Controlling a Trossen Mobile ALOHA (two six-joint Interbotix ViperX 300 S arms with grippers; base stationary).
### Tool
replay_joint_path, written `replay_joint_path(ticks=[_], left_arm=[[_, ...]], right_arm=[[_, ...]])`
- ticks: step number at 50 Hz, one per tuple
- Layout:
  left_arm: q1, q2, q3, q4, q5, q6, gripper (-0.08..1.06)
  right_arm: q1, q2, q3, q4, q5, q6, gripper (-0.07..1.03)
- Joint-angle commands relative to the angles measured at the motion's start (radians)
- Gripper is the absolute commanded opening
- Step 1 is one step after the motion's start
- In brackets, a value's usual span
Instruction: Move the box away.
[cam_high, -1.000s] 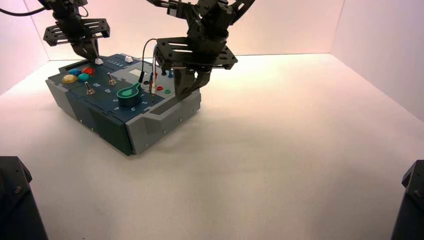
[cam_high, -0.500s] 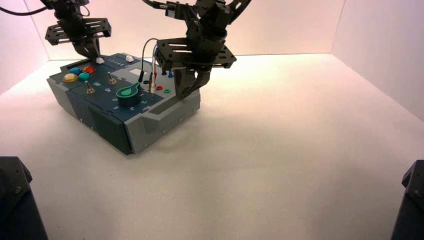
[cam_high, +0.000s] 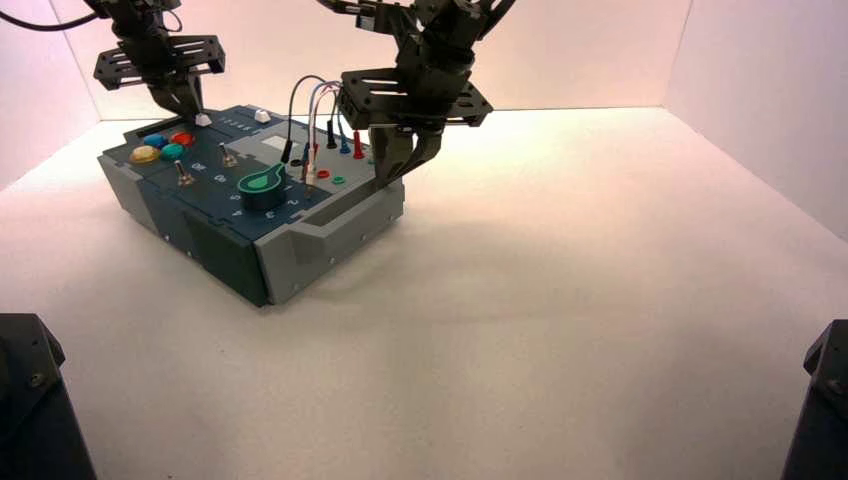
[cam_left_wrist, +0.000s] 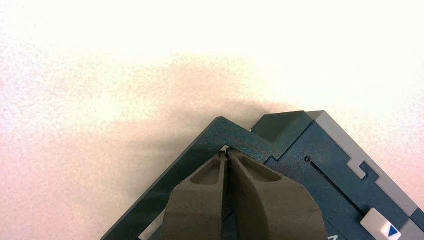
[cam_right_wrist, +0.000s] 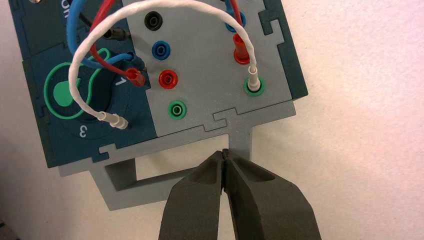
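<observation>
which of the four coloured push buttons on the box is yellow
The yellow one is the round button at the box's left-hand corner, nearest the camera beside the teal one; the others are blue, red and teal.

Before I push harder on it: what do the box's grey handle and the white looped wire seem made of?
The grey handle looks like matte rigid plastic, perhaps printed: flat, dull faces with crisp edges. The white wire seems sheathed in braided fabric, going by its textured, woven-looking surface and loose curve.

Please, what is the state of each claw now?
Left claw: closed, at the box's far-left handle.
Right claw: closed, at the near-right handle.
</observation>
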Motion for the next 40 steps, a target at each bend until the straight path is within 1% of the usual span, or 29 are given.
replay_joint_path(ticks=[1,7,17,19,29,34,40], left_arm=[[-0.014,-0.014,-0.021,-0.003,-0.008,0.008,-0.03],[-0.015,-0.015,-0.025,-0.003,-0.002,0.008,-0.03],[-0.018,-0.025,-0.028,-0.006,-0.002,0.008,-0.03],[-0.02,-0.031,-0.028,-0.006,-0.002,0.008,-0.03],[-0.025,-0.049,-0.025,-0.008,0.002,0.008,-0.03],[-0.028,-0.067,-0.02,-0.008,0.006,0.008,-0.03],[-0.029,-0.078,-0.02,-0.008,0.006,0.008,-0.03]], right_arm=[[-0.038,-0.002,-0.026,-0.014,-0.003,-0.002,-0.02],[-0.044,0.018,-0.037,-0.029,-0.002,-0.002,-0.02],[-0.08,0.044,-0.072,-0.058,0.012,-0.002,-0.02],[-0.095,0.049,-0.086,-0.069,0.014,-0.002,-0.02],[-0.156,0.058,-0.118,-0.091,0.015,-0.002,-0.02],[-0.193,0.06,-0.135,-0.123,0.015,-0.002,-0.02],[-0.222,0.063,-0.156,-0.133,0.015,-0.002,-0.02]])
